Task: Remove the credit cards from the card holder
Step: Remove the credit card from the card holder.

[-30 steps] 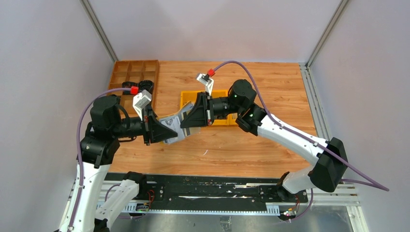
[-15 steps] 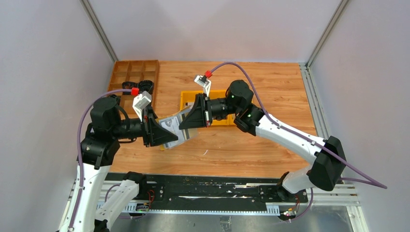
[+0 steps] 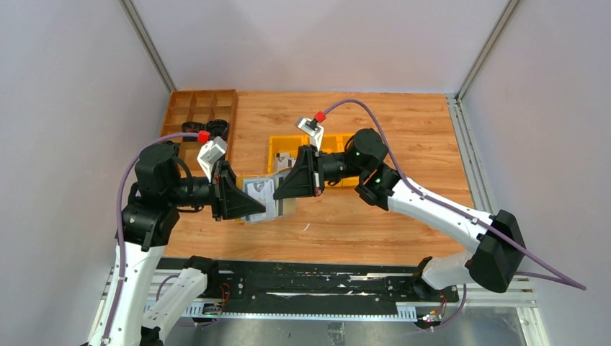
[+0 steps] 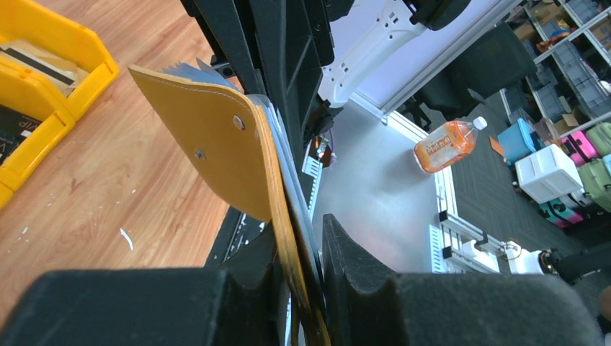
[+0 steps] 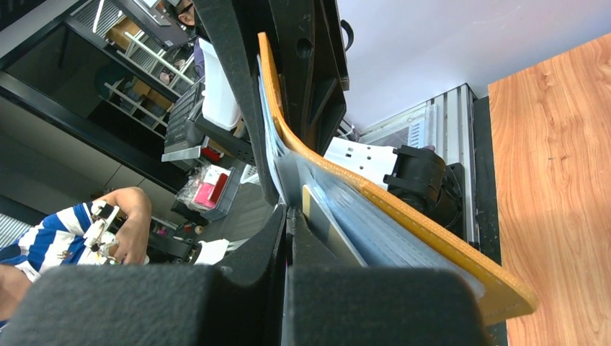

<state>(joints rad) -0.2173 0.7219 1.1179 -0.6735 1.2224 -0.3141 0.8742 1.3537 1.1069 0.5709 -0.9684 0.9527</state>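
Card holder (image 4: 212, 137) sits above the table (image 3: 403, 130) at the near middle, between the 2 arms and clear of the wood. The left gripper (image 3: 248, 202) comes in from the left and holds it, one finger pressed tight on the mustard-yellow cover and the other on the grey pleats. In the left wrist view the leather stands edge-on between those fingers, with 2 metal studs on its outer face and silvery-grey pleats fanning out on its inner side.

The right gripper (image 3: 282, 193) comes in from the right and meets the holder's right edge. In the right wrist view its jaws are drawn to a thin slit hard against the pleated inside. The edge of a pale credit card (image 5: 328, 223) shows just beside the slit, among blue-grey pleats. Whether that card is pinched between the jaws I cannot tell.

Just beyond the grippers, 2 yellow bins (image 3: 277, 144) stand side by side on the table. One holds a pale card with a dark stripe (image 4: 32, 61) and the other a black card (image 4: 11, 122). A brown compartment tray (image 3: 189, 108) sits at the far left corner.
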